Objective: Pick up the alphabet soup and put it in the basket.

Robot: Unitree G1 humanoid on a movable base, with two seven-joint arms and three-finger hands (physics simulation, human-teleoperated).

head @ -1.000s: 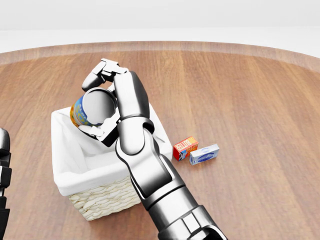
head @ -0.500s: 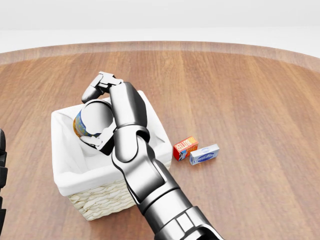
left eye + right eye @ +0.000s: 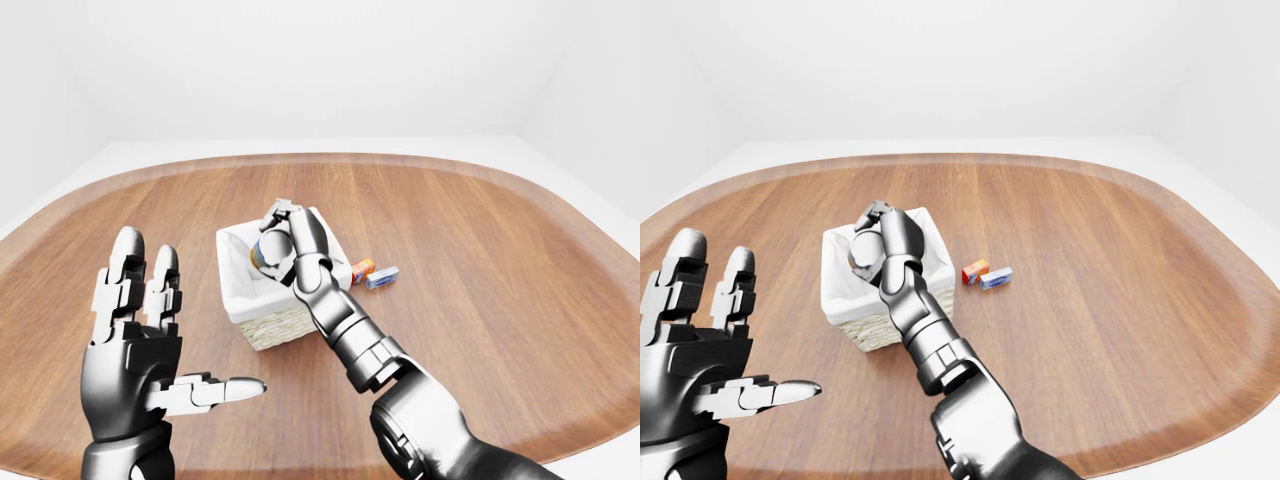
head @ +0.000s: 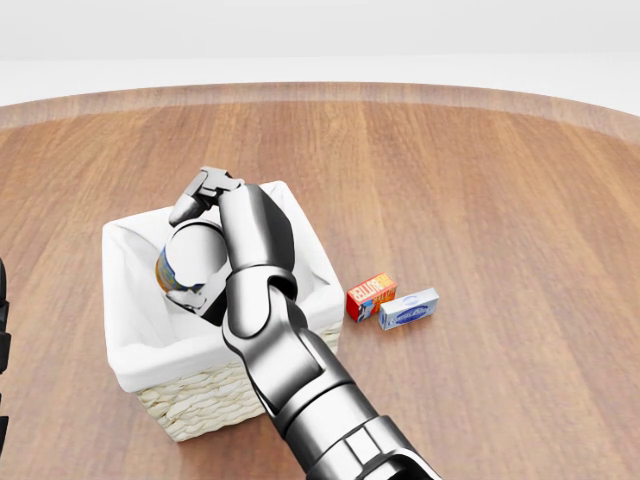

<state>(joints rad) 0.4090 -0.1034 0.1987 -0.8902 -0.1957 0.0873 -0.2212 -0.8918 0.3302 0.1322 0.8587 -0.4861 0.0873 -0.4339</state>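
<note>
Lower now than a second ago: the can (image 4: 188, 262) has dropped from above the rim to down inside the basket (image 4: 130, 365), still tipped on its side with the shiny end facing the camera and a strip of the blue and orange label showing on the head view's left. The right hand (image 4: 200, 240) is still wrapped around it, fingers curled over the top and underneath, so it's held and not dropped yet. Can't tell if it's touching the cloth lining or just hanging over it.

Handling-wise, my guess is it's a stiff metal can with some weight, smooth sides, so a bit slippery but not fragile. Grabbing around the round body like this looks right; a short drop onto the liner shouldn't hurt it. It may roll once let go, since it's lying sideways.

Basket itself is wicker with a white liner, sitting on the wood table (image 4: 500, 200). Just beside it on the head view's right are a small red box (image 4: 370, 296) and a blue-and-white box (image 4: 408, 309), touching or nearly so.

Left hand (image 3: 140, 345) is empty, fingers spread, hovering well away from everything.
</note>
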